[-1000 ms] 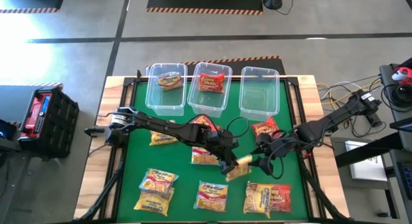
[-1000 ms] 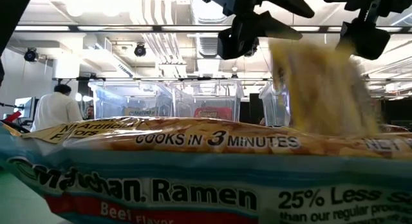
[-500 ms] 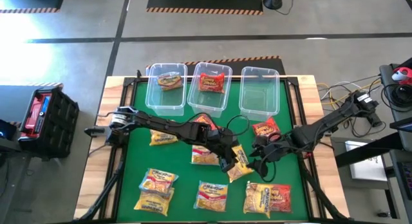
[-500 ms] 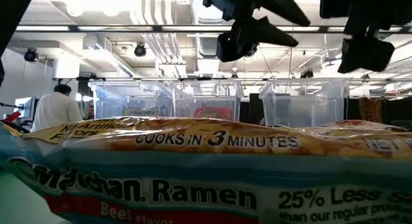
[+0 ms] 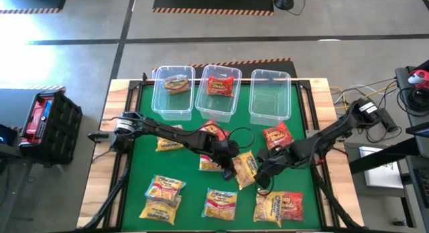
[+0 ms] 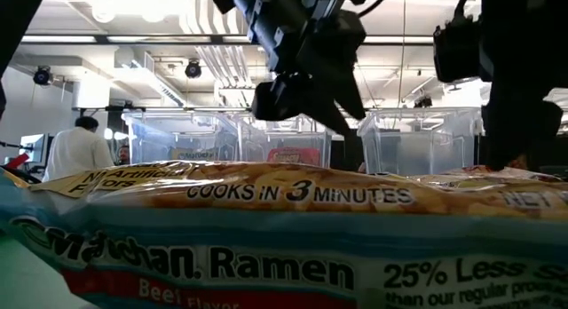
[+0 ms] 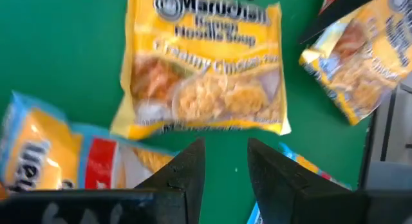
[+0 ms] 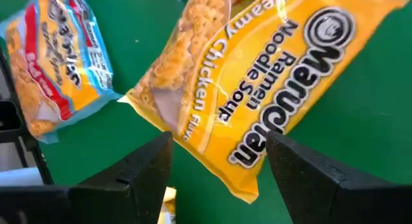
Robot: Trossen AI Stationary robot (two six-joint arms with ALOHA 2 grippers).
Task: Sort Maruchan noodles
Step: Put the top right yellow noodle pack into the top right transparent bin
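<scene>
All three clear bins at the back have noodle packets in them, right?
Not quite. The high view shows the left bin and middle bin each holding a packet, but the right bin holds none.

We see a yellow Creamy Chicken packet [image 8: 257, 89] lying tilted on the green surface [image 8: 360, 140], its Maruchan label readable. Off to one side lies a second packet [image 8: 55, 63], yellow with red and light blue print, apart from the first. Our right gripper [image 8: 219, 169] hangs over the yellow packet's edge, its dark jaws standing apart with nothing between them.
</scene>
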